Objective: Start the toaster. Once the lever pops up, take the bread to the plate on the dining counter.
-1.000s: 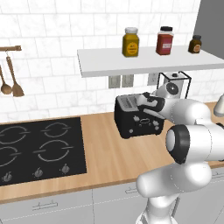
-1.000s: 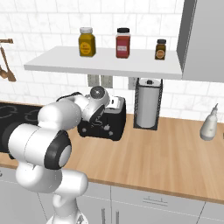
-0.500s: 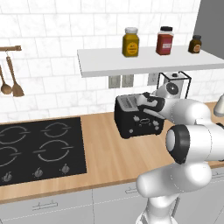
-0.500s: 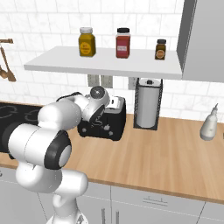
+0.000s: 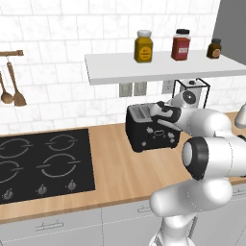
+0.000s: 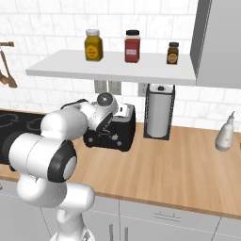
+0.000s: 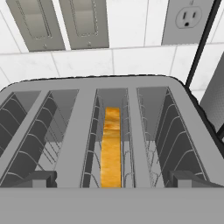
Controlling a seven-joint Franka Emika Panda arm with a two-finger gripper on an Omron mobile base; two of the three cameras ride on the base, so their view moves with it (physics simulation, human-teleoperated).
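A long wood worktop (image 5: 120,178) runs under a white tiled wall. A black hob (image 5: 43,166) is set into it at about nine o'clock in the left base view. A white shelf (image 6: 113,66) hangs above, carrying a yellow jar (image 6: 93,45), a red jar (image 6: 132,46) and a small dark jar (image 6: 172,52).

The white robot arm (image 5: 211,158) rises at the near edge and bends back toward the wall. Its hand sits over the toaster (image 5: 151,129), a black boxy unit standing on the worktop near the wall, just below the shelf. In the right base view a paper towel holder (image 6: 159,112) stands just beside the toaster at its three o'clock, and a pale bottle (image 6: 225,133) stands well apart, farther toward three o'clock.

The hand view looks straight down into the toaster's grey slots. The bread (image 7: 111,148) sits upright deep in one slot, its browned top edge showing between the wire guides. The gripper (image 7: 113,178) hovers above the slots, its two finger tips (image 7: 37,178) spread fully wide at either side, holding nothing.

Two wall switches (image 7: 59,22) and a socket (image 7: 188,18) sit on the tiles at twelve o'clock.
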